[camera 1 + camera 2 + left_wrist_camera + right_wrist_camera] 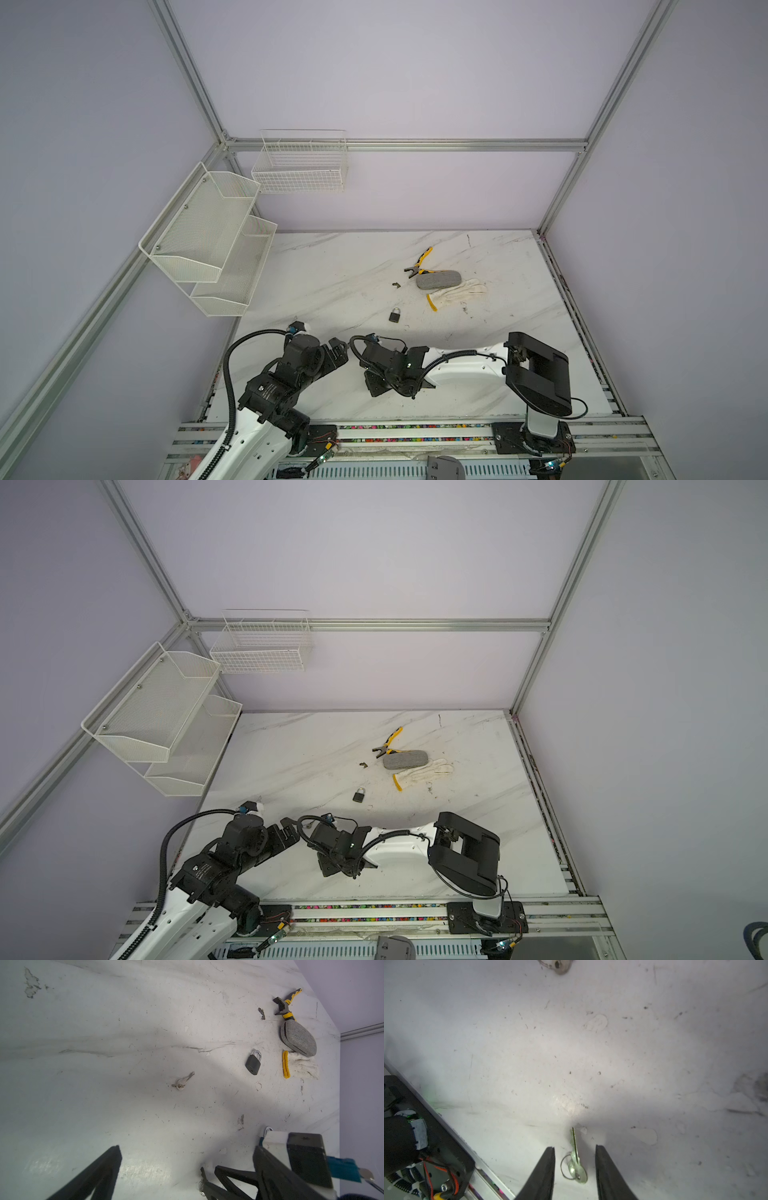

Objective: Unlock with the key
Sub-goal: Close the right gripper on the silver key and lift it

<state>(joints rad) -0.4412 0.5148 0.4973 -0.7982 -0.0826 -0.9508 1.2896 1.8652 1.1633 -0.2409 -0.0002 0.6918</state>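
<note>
A silver key on a wire ring stands on edge between the black fingers of my right gripper, low over the marble table near its front. The jaws are open, with a gap on each side of the key. In the left wrist view this key shows beside those fingers. A second silver key lies flat on the table. The dark padlock lies beyond it with its shackle closed. My left gripper hangs wide open and empty to the left of the right gripper.
Yellow-handled pliers, a grey oval case and a white work glove lie behind the padlock. White mesh shelves and a wire basket hang on the left and back walls. The front rail runs close to the right gripper.
</note>
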